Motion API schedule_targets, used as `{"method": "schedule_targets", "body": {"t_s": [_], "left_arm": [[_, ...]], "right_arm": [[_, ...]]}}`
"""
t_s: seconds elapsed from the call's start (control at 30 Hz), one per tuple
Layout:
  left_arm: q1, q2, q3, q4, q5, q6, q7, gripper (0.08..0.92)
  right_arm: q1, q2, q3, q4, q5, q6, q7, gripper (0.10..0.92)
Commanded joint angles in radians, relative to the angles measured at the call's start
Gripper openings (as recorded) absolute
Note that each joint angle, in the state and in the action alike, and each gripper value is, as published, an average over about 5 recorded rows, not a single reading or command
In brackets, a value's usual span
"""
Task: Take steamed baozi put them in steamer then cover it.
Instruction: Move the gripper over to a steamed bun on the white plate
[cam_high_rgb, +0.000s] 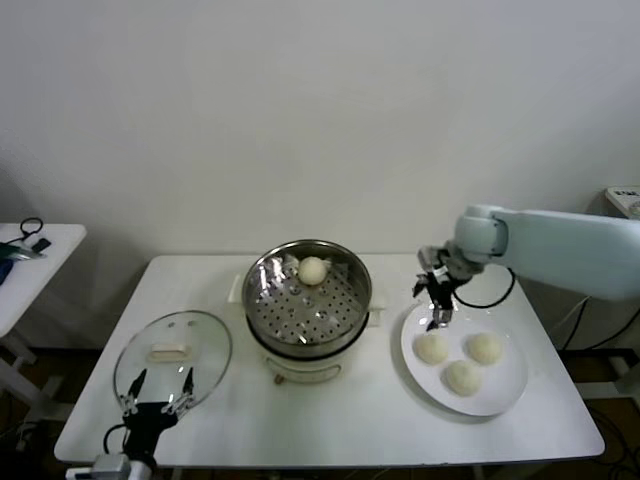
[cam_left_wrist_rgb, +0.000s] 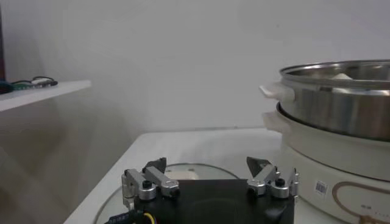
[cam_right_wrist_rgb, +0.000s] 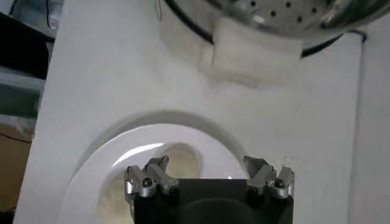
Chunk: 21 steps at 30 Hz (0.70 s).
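Note:
One cream-white baozi (cam_high_rgb: 312, 270) lies at the back of the shiny steamer (cam_high_rgb: 262, 297), which sits on its cream pot base. Three more baozi (cam_high_rgb: 431, 348) (cam_high_rgb: 485, 347) (cam_high_rgb: 462, 377) rest on a white plate (cam_high_rgb: 505, 393) to the right. My right gripper (cam_high_rgb: 437, 297) hangs open and empty above the plate's rear-left rim; its wrist view shows a baozi (cam_right_wrist_rgb: 180, 163) just past its open jaws. The glass cover (cam_high_rgb: 172, 355) lies flat on the table at the left. My left gripper (cam_high_rgb: 158, 388) stands open and empty at the cover's near edge.
A small side table (cam_high_rgb: 30, 262) with cables stands at the far left. The white work table (cam_high_rgb: 350, 420) ends close in front of the cover and plate. The steamer's side handle (cam_left_wrist_rgb: 277, 92) juts toward the left gripper's side.

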Motion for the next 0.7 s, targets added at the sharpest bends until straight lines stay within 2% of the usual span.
{"method": "schedule_targets", "body": {"t_s": [0.03,0.7], "left_arm": [[-0.001,0.0,0.001,0.004,0.0,0.0,0.0,0.823],[-0.011,-0.001,0.004,0.018,0.006,0.003,0.001,0.823]], "right_arm": [[-0.142,-0.037,0.066,-0.016,-0.055,-0.093,0.032,0.823],[-0.282,-0.018,0.185,-0.1,-0.132,-0.092,0.036,0.821]]}}
